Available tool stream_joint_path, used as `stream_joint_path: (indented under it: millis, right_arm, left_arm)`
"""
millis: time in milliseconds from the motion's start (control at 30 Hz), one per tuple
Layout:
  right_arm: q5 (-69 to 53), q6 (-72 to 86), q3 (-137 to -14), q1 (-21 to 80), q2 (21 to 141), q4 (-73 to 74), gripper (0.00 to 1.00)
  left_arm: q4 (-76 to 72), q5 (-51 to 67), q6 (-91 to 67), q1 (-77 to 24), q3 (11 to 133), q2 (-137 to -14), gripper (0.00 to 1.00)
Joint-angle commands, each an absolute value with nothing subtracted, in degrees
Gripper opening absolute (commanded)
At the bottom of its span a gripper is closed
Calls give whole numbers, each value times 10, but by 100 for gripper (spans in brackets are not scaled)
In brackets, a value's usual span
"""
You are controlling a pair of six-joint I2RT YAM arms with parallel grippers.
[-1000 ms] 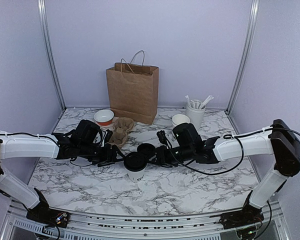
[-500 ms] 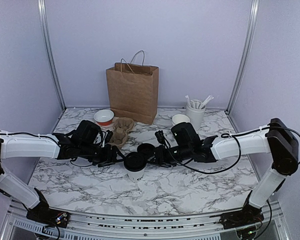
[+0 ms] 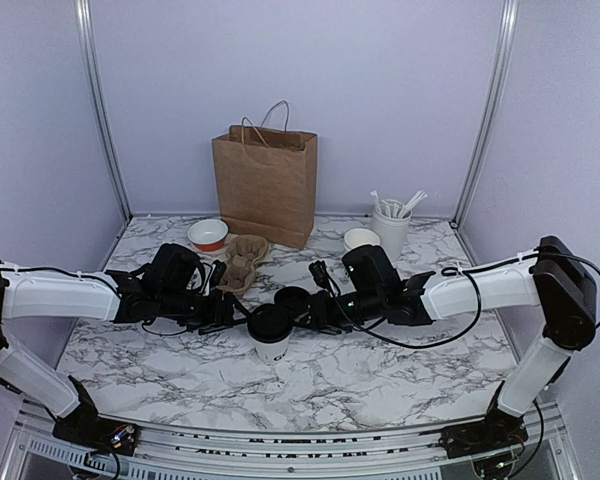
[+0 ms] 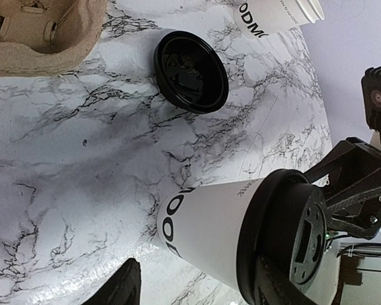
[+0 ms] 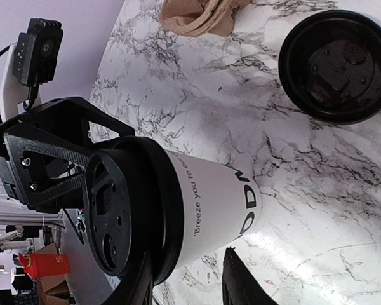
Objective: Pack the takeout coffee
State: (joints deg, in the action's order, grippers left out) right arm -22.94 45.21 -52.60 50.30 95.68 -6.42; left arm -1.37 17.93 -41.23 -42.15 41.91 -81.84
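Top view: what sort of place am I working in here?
Likely a mock coffee-counter test booth: marble-patterned table, plain walls with metal posts, plus a paper bag, cup carrier and lidded cup.

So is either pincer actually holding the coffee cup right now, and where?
No clear hold. The lidded cup stands between the left pincer and right pincer; both open, a finger by the lid rim, contact unclear.

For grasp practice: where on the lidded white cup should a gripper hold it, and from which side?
Probably the wall of the white cup, just under its black lid, coming level from the side: it stands upright and the lid's rim overhangs.
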Motion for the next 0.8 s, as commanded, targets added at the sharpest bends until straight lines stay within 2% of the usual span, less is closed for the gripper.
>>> stream_joint_path:
  millis: [0,767]
  right_arm:
    - [-204,439,-508,514,986,2,36]
    - [-174,442,-555,531,930,31,36]
  left_arm:
    - [72,140,-404,-432,396,-855,60]
    - [97,134,-371,-434,516,-862,61]
